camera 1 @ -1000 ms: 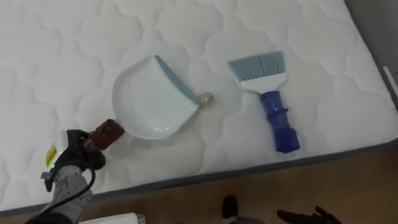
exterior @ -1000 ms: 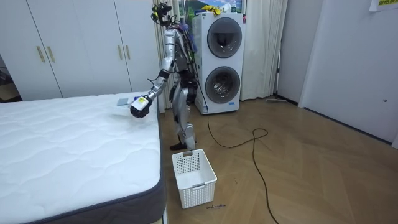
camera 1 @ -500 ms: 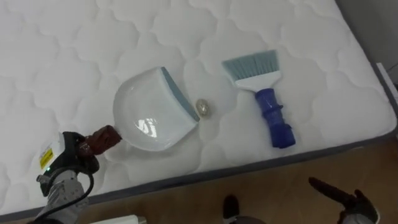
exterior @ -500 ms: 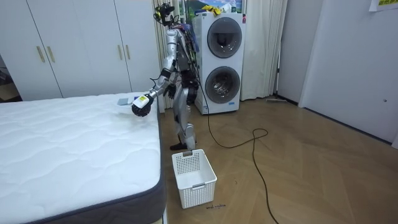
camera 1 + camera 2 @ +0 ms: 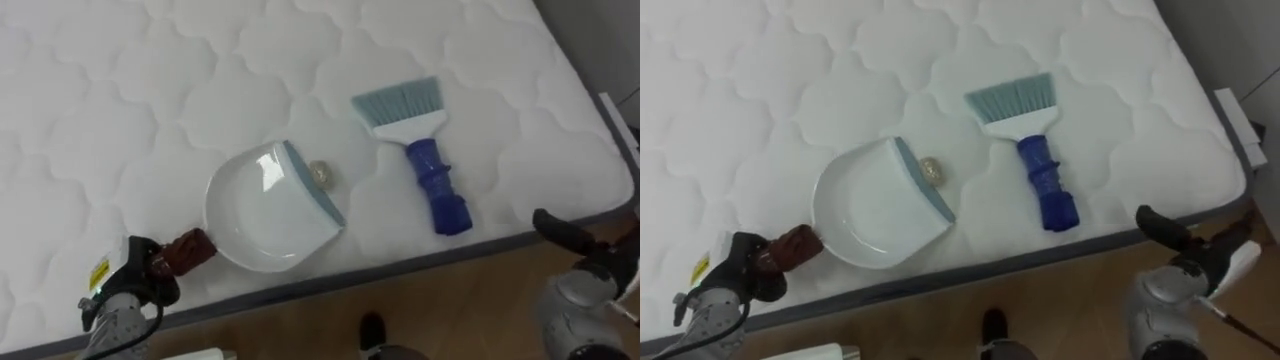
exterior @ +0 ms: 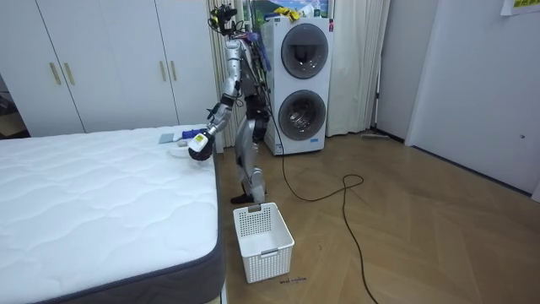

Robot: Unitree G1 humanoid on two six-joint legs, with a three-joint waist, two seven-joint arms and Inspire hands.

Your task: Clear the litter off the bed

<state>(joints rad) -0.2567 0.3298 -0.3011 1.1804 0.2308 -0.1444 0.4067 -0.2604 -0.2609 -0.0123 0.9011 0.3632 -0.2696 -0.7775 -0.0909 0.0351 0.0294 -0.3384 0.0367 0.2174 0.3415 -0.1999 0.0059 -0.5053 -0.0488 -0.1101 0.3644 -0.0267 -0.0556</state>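
**Bed: one scrap on it, pan set, brush waiting**

The bed's white quilted top carries a single small pale scrap, a little in from the near edge where the robot stands. The blue-grey lip of the white dustpan sits right at the scrap, touching it or just beside it, hard to call. The pan lies flat with its mouth turned toward the scrap, placed that way, I'd say, so one sweep sends it in.

The left robot hand has its fingers wrapped round the pan's brown handle out at the near edge. That bracing from behind should stop the pan skidding under a push.

Across the scrap from the pan, the blue-handled brush lies loose toward the near right corner. Its bristles point away and its handle end faces the robot, handy for a grasp from that side.

The right robot hand is off the bed, just below the near edge, fingers stretched out and carrying nothing. Taking up the brush looks like the step in hand.

In the room view a white basket stands on the floor beside the bed, probably where the pan gets emptied.
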